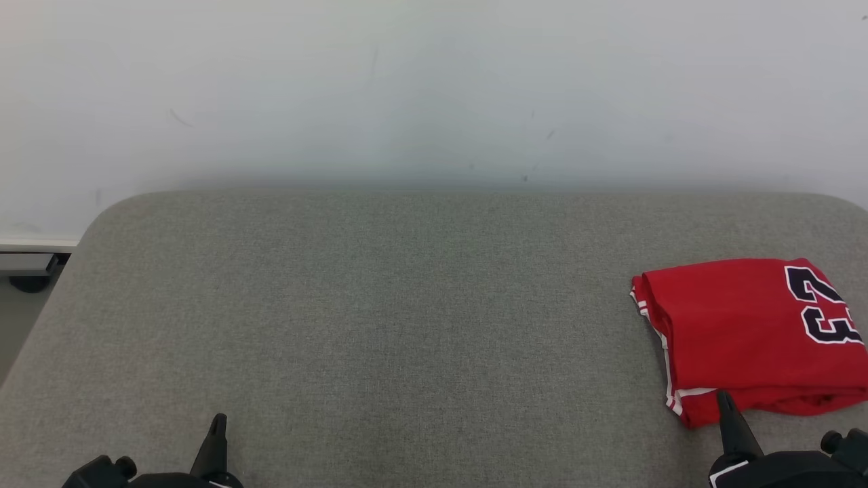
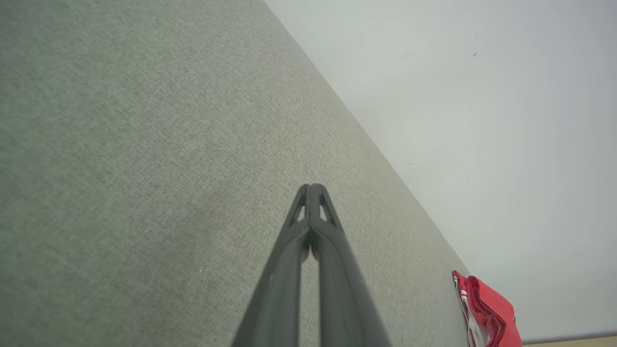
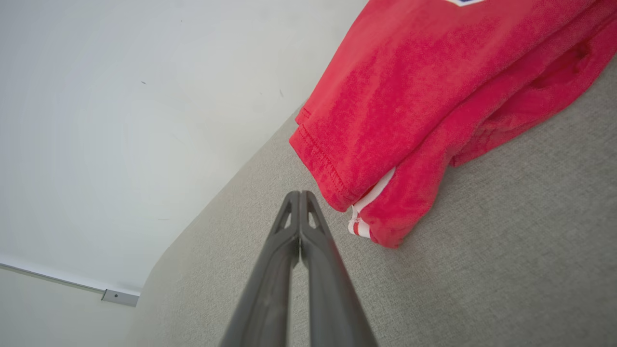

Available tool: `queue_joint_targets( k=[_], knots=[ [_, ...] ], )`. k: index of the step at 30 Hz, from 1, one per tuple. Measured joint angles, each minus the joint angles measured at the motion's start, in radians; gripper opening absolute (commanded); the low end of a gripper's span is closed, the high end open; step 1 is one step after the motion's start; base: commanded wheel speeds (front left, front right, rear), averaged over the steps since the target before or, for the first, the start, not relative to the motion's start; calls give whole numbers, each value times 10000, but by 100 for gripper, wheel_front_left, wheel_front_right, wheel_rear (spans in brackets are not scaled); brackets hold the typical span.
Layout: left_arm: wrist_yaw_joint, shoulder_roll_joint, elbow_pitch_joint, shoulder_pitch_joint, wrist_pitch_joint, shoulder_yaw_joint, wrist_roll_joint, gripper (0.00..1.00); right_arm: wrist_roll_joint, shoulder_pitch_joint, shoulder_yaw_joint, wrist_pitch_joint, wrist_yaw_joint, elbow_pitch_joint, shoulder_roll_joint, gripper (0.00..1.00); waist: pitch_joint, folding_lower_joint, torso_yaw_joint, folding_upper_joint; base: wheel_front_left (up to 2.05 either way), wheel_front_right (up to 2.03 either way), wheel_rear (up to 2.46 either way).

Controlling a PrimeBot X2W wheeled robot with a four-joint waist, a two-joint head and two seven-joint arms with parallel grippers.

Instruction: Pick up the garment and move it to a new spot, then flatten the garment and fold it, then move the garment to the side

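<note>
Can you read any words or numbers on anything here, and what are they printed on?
"23": dark digits outlined in white, lying sideways on the folded red jersey, which rests on the grey surface.
Right wrist view: a sliver of that print at the top edge, too cut off to read.
No other text is visible.

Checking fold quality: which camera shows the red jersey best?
Head view. The red jersey lies folded at the right, almost whole, number showing, its right edge cropped. The right wrist view gives a close-up of one corner and its hems; the left wrist view, a small red sliver far off.
</note>
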Motion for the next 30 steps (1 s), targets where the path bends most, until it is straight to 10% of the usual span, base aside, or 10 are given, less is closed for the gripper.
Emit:
queue_joint_targets(
  k=[30],
  knots=[
    [-453, -341, -617, 1, 851, 1306, -3124, 0, 3434, -606, 12, 581, 290, 213, 0, 0, 216, 0, -217, 0, 0, 0, 0]
  ],
)
